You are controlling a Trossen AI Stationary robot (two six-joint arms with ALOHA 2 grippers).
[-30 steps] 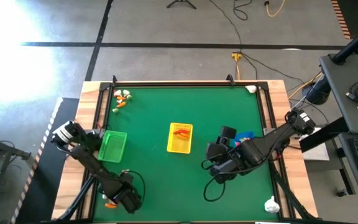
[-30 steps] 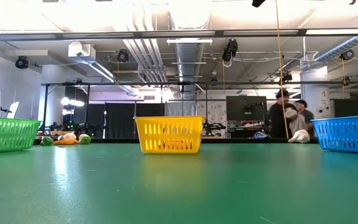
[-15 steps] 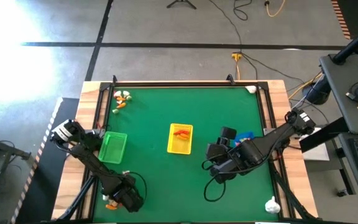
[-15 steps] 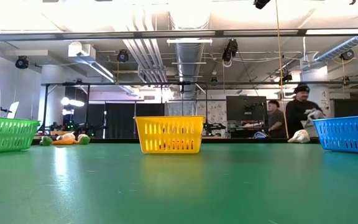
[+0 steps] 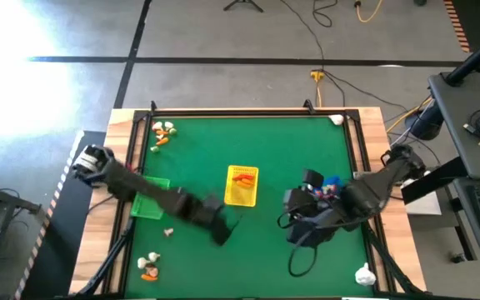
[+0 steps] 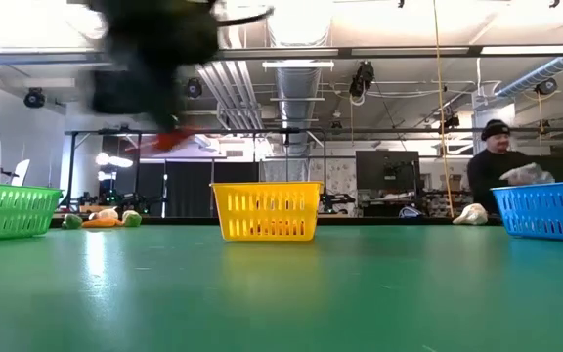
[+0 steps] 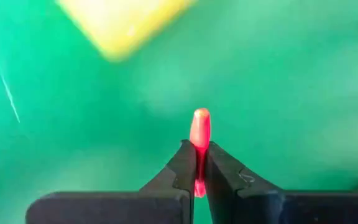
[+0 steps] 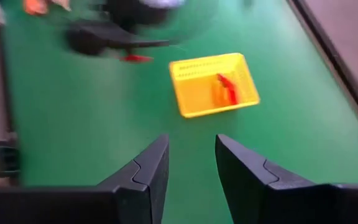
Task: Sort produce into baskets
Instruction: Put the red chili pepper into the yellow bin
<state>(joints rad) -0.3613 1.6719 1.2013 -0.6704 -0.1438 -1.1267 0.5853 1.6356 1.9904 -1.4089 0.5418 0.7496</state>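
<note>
Now left gripper (image 7: 196, 163) pinches a red piece (image 7: 199, 134) above the tabletop (image 5: 307, 142), near yellow basket (image 5: 241, 185); right gripper (image 8: 191, 163) hangs spread, empty.

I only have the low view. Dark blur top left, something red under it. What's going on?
Observer: That's the left gripper, shut on a red piece.
Operator: Where over the table?
Observer: Just short of the yellow basket, on its left-arm side.
Operator: Basket empty?
Observer: No, red and orange pieces lie inside.
Operator: Right arm?
Observer: The right gripper is open, holding nothing, near the blue basket.
</note>
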